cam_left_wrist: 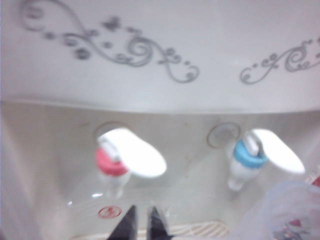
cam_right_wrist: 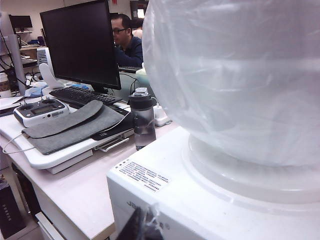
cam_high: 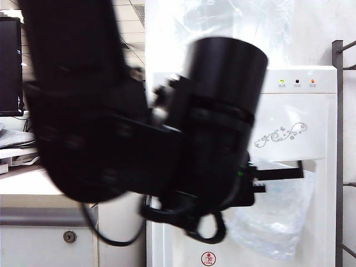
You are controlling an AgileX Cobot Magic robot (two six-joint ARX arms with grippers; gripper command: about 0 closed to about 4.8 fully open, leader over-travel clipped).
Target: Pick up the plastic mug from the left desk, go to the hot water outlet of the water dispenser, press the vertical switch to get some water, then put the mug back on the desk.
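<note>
The water dispenser (cam_high: 300, 111) is a white cabinet with grey swirls. Its hot water outlet (cam_left_wrist: 111, 162) has a red-pink collar and carries the vertical switch (cam_left_wrist: 137, 152), a white lever. My left gripper (cam_left_wrist: 141, 222) is slightly open and empty, just below that tap and apart from it. The plastic bag (cam_high: 272, 217) hangs clear and colourless in front of the tap recess, and its edge (cam_left_wrist: 287, 212) shows beside the blue tap. My right gripper (cam_right_wrist: 145, 225) is shut on nothing, and its fingers (cam_high: 278, 171) are near the dispenser's top. The left desk (cam_high: 33, 189) is beside the dispenser.
My blurred left arm (cam_high: 83, 139) fills much of the exterior view. A blue-collared tap (cam_left_wrist: 248, 155) is beside the red one, above a drip grid (cam_left_wrist: 200, 230). On the desk (cam_right_wrist: 75, 195) stand a dark grey bottle (cam_right_wrist: 143, 120), a monitor (cam_right_wrist: 80, 42) and a keyboard. A metal rack (cam_high: 337, 156) stands right.
</note>
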